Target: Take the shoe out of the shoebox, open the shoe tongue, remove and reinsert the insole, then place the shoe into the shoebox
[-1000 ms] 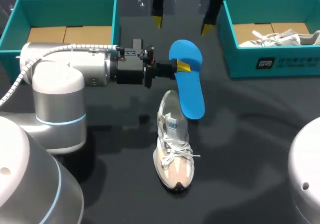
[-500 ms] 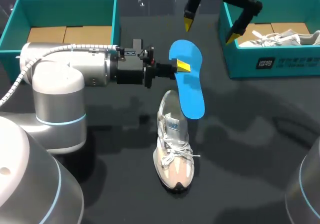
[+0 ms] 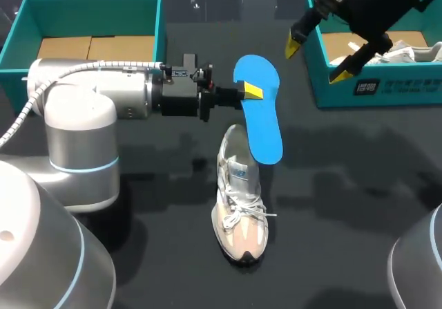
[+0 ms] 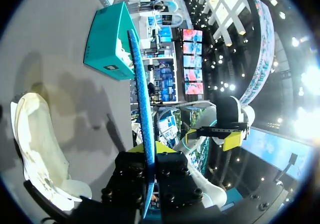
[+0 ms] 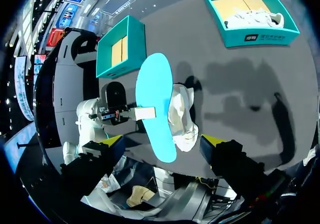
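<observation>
Grips a flat blue foam insole (image 3: 262, 126) with the left end effector (image 3: 252, 91), both yellow tips pinched shut on one thin side edge near the far, rounder end. Holds it up in the air, with the near end hanging well above and to the right of the heel opening of the white and beige lace-up shoe (image 3: 239, 205). Has that shoe standing on its sole on the dark bench (image 3: 345, 191), toe pointing back toward the robot, out of any box. Sits well apart from the empty teal cardboard shoebox on the left (image 3: 90, 1) and from the teal cardboard shoebox on the right (image 3: 359, 91), where a second white shoe (image 3: 407, 50) lies.

Holds the right end effector (image 3: 318, 60) wide open, with nothing in it, high up near the corner of the right box.

Looks like the step of putting the insole back in.

Could go wrong in a few ways. Might let the insole slip or twist, since only a small bit of edge is pinched. Might fold the soft foam if the near end catches on the heel rim or the tongue. Might push the loose shoe along the bench or tip it over, since nothing holds it down.
</observation>
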Robot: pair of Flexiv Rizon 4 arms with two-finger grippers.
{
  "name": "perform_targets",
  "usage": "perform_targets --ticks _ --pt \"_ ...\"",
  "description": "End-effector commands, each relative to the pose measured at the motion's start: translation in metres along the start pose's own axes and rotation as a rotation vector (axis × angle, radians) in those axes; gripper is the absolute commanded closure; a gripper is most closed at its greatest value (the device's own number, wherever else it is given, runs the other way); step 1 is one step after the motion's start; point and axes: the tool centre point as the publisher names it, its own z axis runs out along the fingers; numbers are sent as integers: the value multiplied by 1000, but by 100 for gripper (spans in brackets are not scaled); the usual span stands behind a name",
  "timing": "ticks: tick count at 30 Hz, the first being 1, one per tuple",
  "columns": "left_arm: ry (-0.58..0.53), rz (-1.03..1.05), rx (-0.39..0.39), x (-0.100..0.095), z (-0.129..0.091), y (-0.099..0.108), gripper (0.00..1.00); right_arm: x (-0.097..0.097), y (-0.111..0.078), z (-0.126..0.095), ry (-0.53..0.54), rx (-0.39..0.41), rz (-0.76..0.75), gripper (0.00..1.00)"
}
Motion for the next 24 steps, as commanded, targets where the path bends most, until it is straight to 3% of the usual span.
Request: perform_targets --ticks 1,16,24 --pt "-1 0 1 0 -1 1 100 -10 3 11 576 8 -2 0" --pt "-1 0 1 0 -1 1 100 -19 6 42 772 15 -18 0" --pt "-1 0 1 0 -1 1 100 -19 7 49 802 12 -26 0"
